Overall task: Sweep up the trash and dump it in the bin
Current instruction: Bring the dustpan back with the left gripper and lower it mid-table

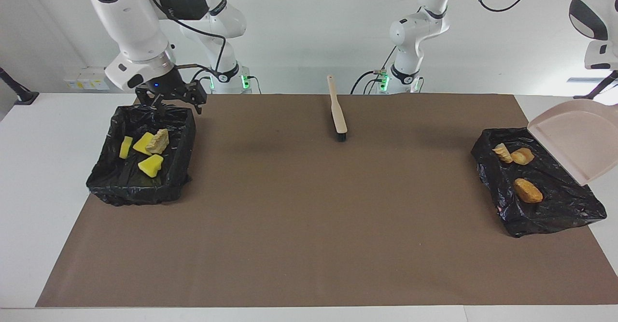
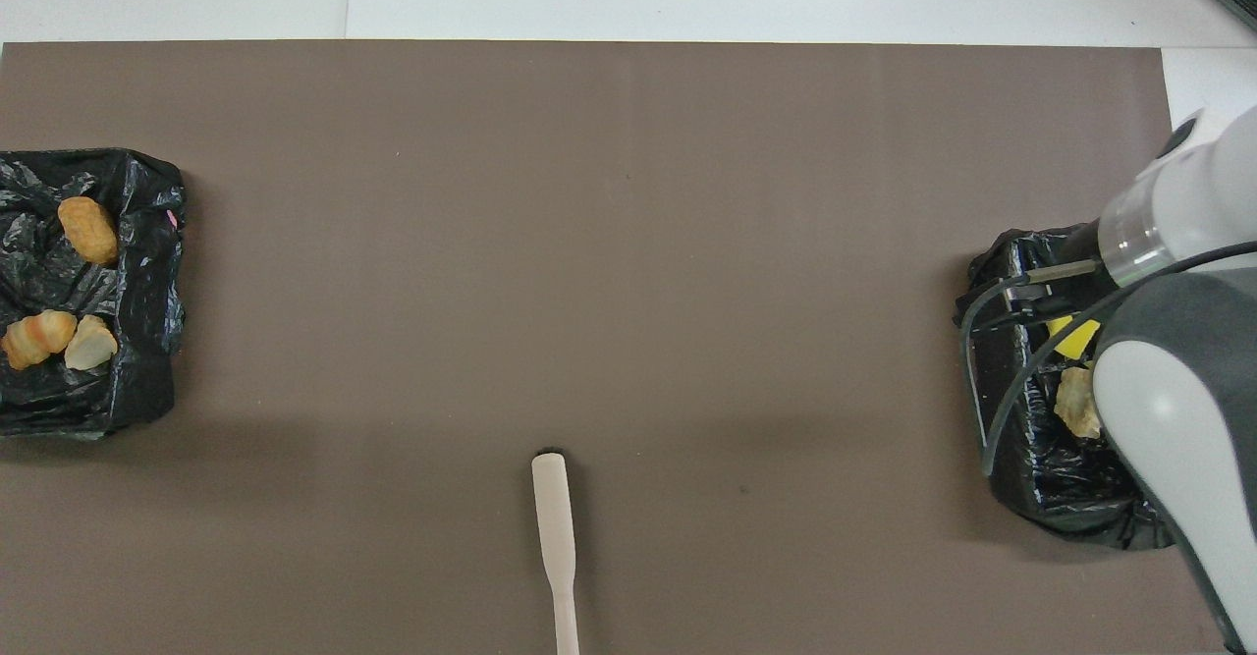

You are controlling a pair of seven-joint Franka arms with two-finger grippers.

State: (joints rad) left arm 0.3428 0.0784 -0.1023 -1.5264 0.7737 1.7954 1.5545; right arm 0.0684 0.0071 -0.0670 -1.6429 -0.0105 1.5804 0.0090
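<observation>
The left gripper, apparently pinching the tilted dustpan handle, hangs over the bin holding three bread pieces, while the right gripper, spread wide, hovers over the other bin with yellow chunks.

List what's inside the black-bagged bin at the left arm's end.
Black plastic-lined bin holds three bread-like lumps: pale tan, orange, brown. The tilted beige plastic dustpan covers one corner; contents there unseen.

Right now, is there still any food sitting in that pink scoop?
No. The dustpan is tipped up and bare, and the three bread-like pieces lie in the black-lined bin under it.
</observation>
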